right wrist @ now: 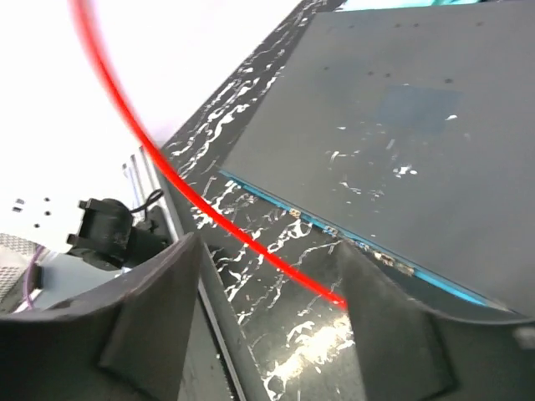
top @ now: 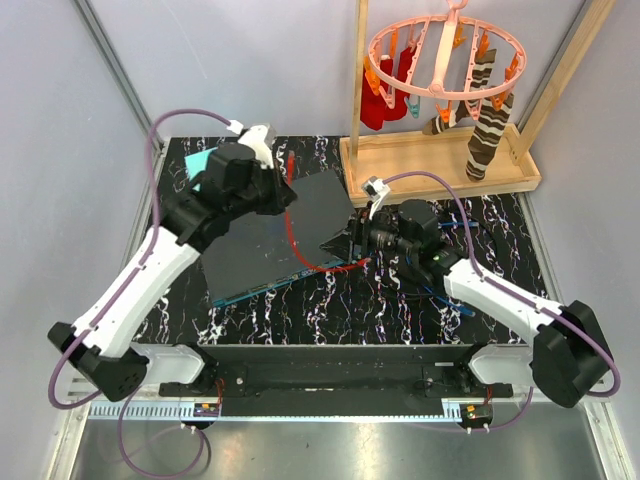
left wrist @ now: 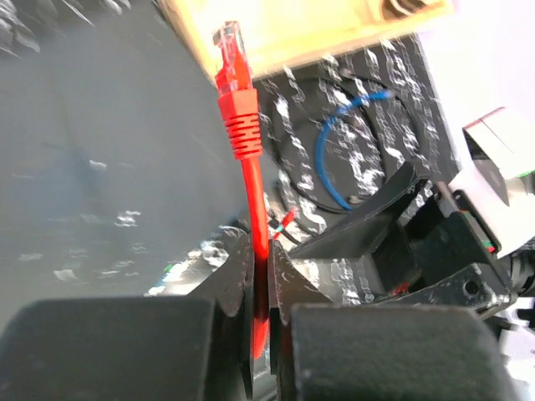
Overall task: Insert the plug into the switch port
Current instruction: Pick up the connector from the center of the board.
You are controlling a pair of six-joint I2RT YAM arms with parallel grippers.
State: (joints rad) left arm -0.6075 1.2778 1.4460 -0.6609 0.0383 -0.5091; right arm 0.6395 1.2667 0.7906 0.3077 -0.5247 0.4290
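Observation:
The switch (top: 275,235) is a flat dark grey box lying on the black marbled table, its teal socket edge (top: 270,285) facing the near side. My left gripper (top: 283,195) hovers over the switch's far edge, shut on the red cable (left wrist: 255,209). The red plug (left wrist: 230,46) and its ribbed boot stick out beyond the fingers, past the switch's far edge. My right gripper (top: 340,242) is open at the switch's right corner. In the right wrist view the cable (right wrist: 209,217) crosses between its open fingers (right wrist: 159,317), untouched, with the teal edge and sockets (right wrist: 359,242) just beyond.
A wooden stand (top: 440,165) with a pink peg hanger (top: 440,55) of socks stands at the back right. A folded teal cloth (top: 200,165) lies at the back left. A blue cable (top: 450,295) lies under the right arm and shows in the left wrist view (left wrist: 343,159).

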